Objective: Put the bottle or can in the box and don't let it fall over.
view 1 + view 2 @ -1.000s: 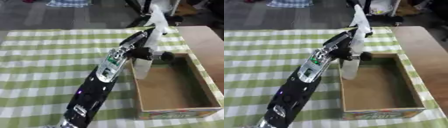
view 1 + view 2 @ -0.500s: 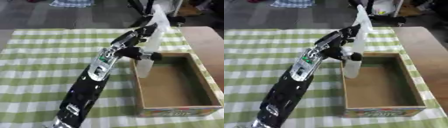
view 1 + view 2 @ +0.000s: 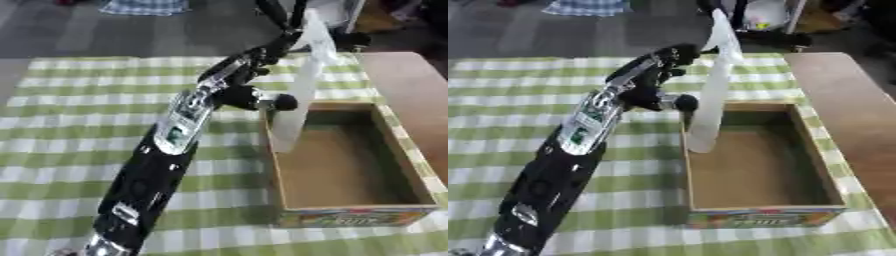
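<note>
**A tall pale bottle stands in the box by its left wall**

The left robot hand [image 3: 262, 60] reaches across the tabletop [image 3: 70, 125] from the near left, on a long black and silver arm [image 3: 166, 150]. It is up beside the bottle [image 3: 710, 95], about halfway along it. I cannot tell if its fingers are curled round the bottle or only close to it, because that part is dark and blurry.

The bottle is tall, thin and pale, almost see-through white. It gets narrower toward the top. It is straight up. Its top only looks tilted from where I see it, and its bottom end is down just inside the left wall of the box. The bottom touches the box floor.

The box [image 3: 759, 210] is brown cardboard, open on top, with bright colours on its near side. It sits on the right part of a green and white checked cloth that covers the tabletop. To the right of the box there is a bare brown board [image 3: 842, 100].
</note>
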### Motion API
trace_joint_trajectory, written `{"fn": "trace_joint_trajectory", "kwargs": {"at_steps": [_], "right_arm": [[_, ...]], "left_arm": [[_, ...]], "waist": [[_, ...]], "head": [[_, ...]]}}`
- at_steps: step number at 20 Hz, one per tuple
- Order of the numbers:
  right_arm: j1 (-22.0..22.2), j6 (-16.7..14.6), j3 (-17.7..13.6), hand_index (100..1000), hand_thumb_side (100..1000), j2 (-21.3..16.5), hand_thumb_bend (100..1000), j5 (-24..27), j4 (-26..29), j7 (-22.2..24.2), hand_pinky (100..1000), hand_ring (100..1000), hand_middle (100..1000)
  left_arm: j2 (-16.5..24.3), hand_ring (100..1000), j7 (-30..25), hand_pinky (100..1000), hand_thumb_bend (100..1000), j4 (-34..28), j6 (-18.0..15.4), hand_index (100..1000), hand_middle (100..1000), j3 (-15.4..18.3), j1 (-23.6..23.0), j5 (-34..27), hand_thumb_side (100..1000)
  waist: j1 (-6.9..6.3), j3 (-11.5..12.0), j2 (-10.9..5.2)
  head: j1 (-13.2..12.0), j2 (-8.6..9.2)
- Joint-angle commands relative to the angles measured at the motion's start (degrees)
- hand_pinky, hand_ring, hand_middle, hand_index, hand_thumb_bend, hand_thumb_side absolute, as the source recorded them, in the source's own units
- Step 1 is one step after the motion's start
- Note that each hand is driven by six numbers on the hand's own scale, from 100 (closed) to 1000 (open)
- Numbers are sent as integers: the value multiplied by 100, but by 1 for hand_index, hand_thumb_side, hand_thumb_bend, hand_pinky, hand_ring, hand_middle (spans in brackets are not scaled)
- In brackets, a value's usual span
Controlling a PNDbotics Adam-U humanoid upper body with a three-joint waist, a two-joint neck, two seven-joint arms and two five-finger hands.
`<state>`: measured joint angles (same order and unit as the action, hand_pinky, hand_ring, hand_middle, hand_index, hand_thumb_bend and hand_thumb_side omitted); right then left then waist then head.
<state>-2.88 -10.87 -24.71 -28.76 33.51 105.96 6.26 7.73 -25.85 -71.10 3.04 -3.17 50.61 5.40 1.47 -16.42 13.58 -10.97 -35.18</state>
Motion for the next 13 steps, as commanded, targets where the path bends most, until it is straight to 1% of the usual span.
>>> {"fn": "trace_joint_trajectory", "kwargs": {"at_steps": [1, 6, 8, 13], "right_arm": [[32, -25, -88, 1000, 610, -215, 100, -55, 100, -19, 916, 1000, 1000], [115, -40, -110, 1000, 609, -193, 100, -106, 142, -41, 916, 1000, 1000], [129, -42, -114, 1000, 609, -195, 100, -126, 151, -46, 916, 1000, 1000], [161, -36, -134, 1000, 609, -216, 100, -168, 162, -70, 917, 1000, 1000]], "left_arm": [[146, 1000, -18, 1000, 932, -214, 153, 964, 907, 105, 56, -154, 414], [367, 1000, 61, 1000, 929, -373, 202, 967, 948, 192, -19, -276, 420], [471, 1000, 110, 1000, 926, -404, 207, 965, 950, 231, -40, -333, 423], [873, 1000, 272, 1000, 907, -522, 9, 975, 974, 337, -95, -595, 443]], "waist": [[30, 24, -125], [27, 119, -124], [18, 151, -126], [-14, 258, -146]], "head": [[70, -30], [154, -70], [180, -66], [282, -34]]}}
